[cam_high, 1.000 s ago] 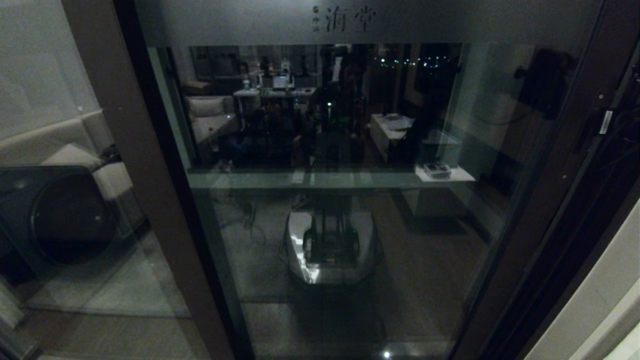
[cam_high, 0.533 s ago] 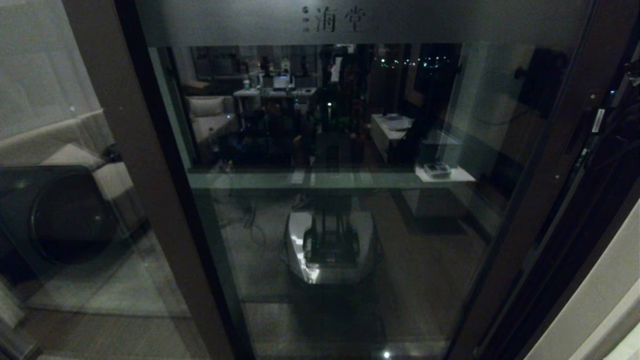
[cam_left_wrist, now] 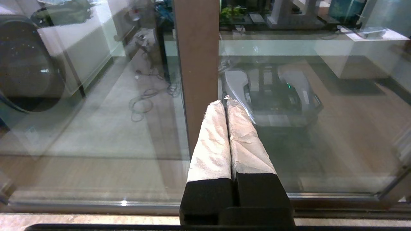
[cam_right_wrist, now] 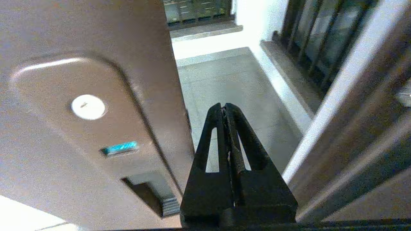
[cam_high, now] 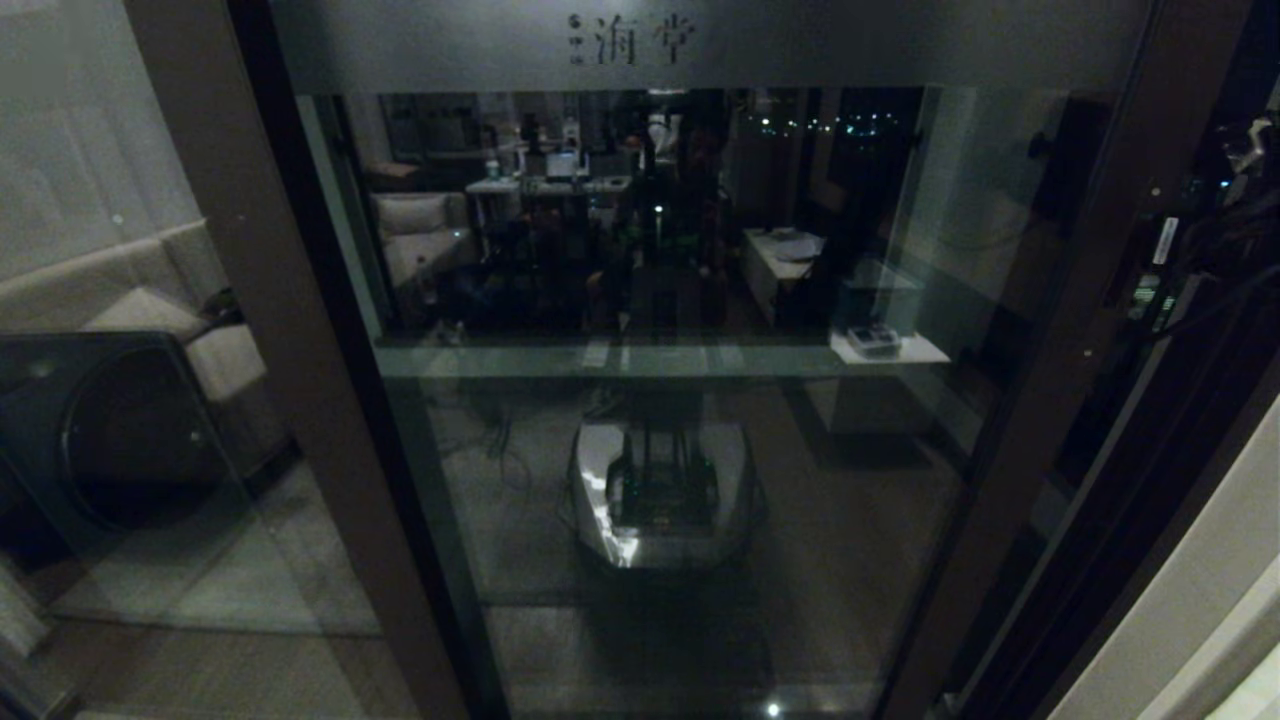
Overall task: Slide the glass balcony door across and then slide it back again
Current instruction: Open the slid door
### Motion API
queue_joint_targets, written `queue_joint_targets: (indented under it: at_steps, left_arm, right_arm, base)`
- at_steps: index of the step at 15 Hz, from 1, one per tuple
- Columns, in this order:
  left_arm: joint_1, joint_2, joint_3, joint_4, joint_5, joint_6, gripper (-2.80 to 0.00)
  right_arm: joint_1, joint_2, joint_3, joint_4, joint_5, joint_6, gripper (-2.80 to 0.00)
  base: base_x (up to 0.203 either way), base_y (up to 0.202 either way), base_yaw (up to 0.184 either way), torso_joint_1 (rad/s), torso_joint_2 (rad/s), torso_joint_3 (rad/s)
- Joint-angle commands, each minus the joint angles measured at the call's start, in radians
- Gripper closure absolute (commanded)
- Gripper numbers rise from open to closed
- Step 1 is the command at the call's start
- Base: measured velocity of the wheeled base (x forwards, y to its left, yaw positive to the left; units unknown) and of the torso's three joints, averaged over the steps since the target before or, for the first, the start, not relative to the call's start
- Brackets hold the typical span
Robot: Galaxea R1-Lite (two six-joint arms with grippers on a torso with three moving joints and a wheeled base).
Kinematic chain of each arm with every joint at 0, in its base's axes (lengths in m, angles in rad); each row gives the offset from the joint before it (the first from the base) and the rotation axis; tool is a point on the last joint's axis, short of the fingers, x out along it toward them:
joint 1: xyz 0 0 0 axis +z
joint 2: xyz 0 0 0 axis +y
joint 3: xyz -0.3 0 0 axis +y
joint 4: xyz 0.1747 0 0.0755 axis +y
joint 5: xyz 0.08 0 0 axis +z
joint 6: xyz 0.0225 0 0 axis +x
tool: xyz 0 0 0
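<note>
Your right gripper, fingers together, sits just right of the glass balcony door stile's vertical edge; left gripper parked, fingers together.

The glass balcony door, dark brown framed with frosted top band, stands partly open.

The left gripper sits low in the middle of its wrist view; its 2 fingers, wrapped in pale, creased padding over black bases, are pressed together with nothing between them; just beyond the tips a brown post rises upright between 2 glass panes; a dark round-fronted appliance shows through the glass at one side; loose cables lie on the pale floor; the robot's own grey base is mirrored in the other pane; a metal track runs along the foot of the glass.
</note>
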Motion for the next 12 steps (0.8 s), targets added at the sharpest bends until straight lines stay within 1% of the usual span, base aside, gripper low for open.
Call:
queue_joint_targets:
  at_steps: [1,6,9,12]
  left_arm:
    - [0.0,0.001,0.002,0.0,-0.001,0.0,0.0]
    - [0.0,0.0,0.002,0.0,-0.001,0.0,0.0]
    - [0.0,0.001,0.002,0.0,-0.001,0.0,0.0]
    - [0.0,0.001,0.002,0.0,-0.001,0.0,0.0]
  right_arm:
    - [0.014,0.006,0.0,-0.002,0.0,0.002,0.0]
    - [0.054,0.005,0.004,-0.002,-0.009,0.002,0.0]
    - [0.075,0.004,0.007,-0.002,-0.036,0.002,0.0]
    - [0.114,0.0,0.017,-0.003,-0.059,0.002,0.0]
  base:
    - [0.0,0.0,0.0,0.0,0.0,0.0]
    - [0.0,0.0,0.0,0.0,0.0,0.0]
    - [0.0,0.0,0.0,0.0,0.0,0.0]
    - [0.0,0.0,0.0,0.0,0.0,0.0]
